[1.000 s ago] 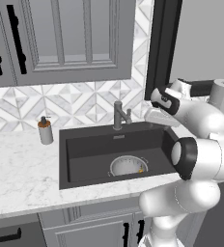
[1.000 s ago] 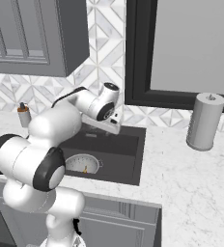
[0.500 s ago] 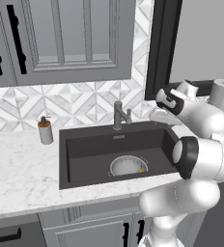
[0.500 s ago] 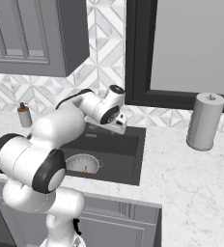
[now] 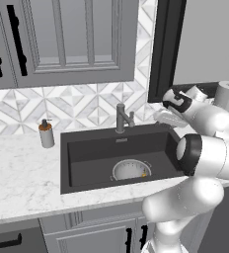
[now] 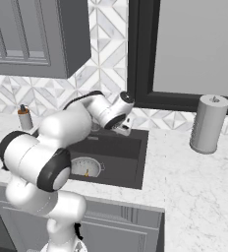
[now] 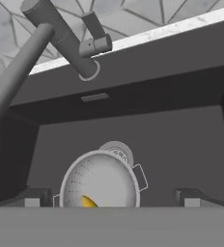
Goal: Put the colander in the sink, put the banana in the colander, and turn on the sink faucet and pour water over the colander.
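Observation:
The silver-grey colander sits on the floor of the black sink. The yellow banana lies inside it. The grey sink faucet stands at the back rim, its small lever to one side and its spout reaching over the basin. My gripper hangs open and empty above the basin's right end, to the right of the faucet and apart from it.
A soap dispenser stands on the marble counter left of the sink. A paper towel roll stands at the right. Grey wall cabinets hang above, and a black window frame rises behind my hand.
My hand has drifted slightly to the right and turned a little, its jaws still open. The colander, banana and faucet have not moved.

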You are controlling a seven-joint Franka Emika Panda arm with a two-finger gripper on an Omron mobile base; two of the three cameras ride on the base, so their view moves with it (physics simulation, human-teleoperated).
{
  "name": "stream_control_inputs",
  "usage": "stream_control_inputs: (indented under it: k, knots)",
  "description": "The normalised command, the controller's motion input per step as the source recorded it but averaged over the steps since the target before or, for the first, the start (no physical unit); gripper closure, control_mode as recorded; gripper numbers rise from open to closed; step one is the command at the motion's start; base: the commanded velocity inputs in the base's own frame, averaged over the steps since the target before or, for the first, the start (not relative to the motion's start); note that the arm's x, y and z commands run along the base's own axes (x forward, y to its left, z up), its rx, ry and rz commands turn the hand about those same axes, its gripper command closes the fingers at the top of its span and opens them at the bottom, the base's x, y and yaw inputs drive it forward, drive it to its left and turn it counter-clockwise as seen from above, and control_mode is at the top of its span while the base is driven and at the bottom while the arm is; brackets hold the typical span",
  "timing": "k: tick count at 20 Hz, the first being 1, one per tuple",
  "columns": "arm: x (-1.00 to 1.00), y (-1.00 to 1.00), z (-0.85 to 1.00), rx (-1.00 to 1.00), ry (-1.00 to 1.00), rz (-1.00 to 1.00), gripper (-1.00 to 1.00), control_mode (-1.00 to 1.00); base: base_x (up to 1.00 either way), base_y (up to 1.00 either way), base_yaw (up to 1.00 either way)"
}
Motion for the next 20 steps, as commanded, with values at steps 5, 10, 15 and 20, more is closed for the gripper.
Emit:
stream_control_inputs:
  k: [5,10,15,20]
  knots:
    - [0.24,0.01,0.00,0.13,-0.11,0.01,-1.00,-1.00,0.00,0.00,0.00]
    - [0.31,0.19,0.00,0.12,-0.08,0.00,-1.00,-1.00,0.00,0.00,0.00]
    - [0.49,0.15,0.00,0.16,-0.01,0.00,-1.00,-1.00,0.00,0.00,0.00]
    - [0.39,0.01,0.00,0.12,-0.02,0.00,-1.00,-1.00,0.00,0.00,0.00]
